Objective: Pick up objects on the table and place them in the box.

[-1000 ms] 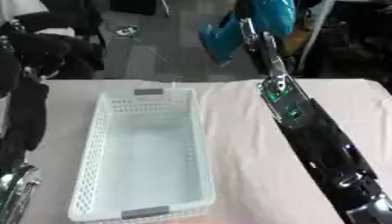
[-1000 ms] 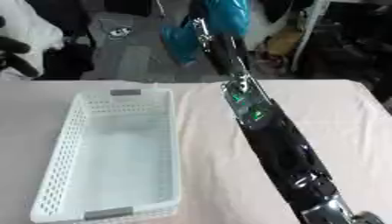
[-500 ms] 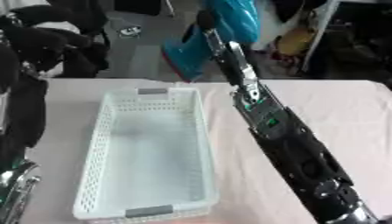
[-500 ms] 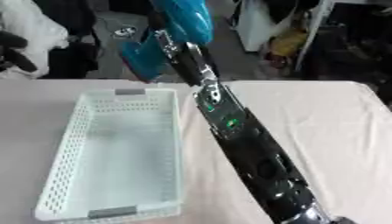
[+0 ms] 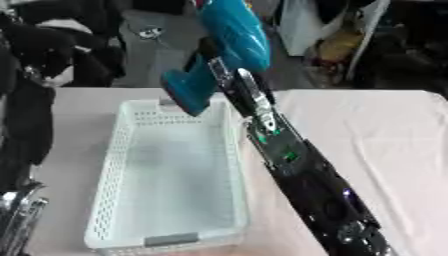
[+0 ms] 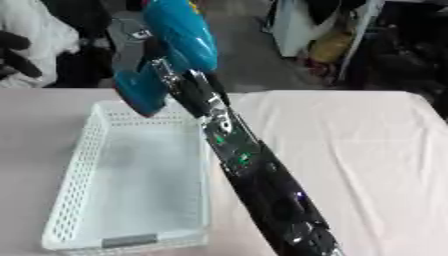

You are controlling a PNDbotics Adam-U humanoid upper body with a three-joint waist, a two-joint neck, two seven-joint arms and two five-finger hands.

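Note:
A teal, hair-dryer-shaped object (image 5: 233, 36) hangs in the air over the far right corner of the white perforated basket (image 5: 111, 170). My right hand (image 5: 216, 64) is shut on it where its body meets its handle, and my right arm runs up to it from the lower right. The object hides only a small part of the hand. The basket lies lengthways on the table and has nothing inside. At the lower left edge, a silver and black part of my left hand (image 5: 16, 220) shows beside the basket's near corner.
A pale pink cloth (image 5: 381, 135) covers the table, with bare cloth to the right of my arm. Beyond the far edge lie dark bags and clothes (image 5: 52, 45) and other clutter on the floor.
My right arm has swung left with the teal object, from beyond the table's far edge to above the basket's far right corner. The basket has stayed put.

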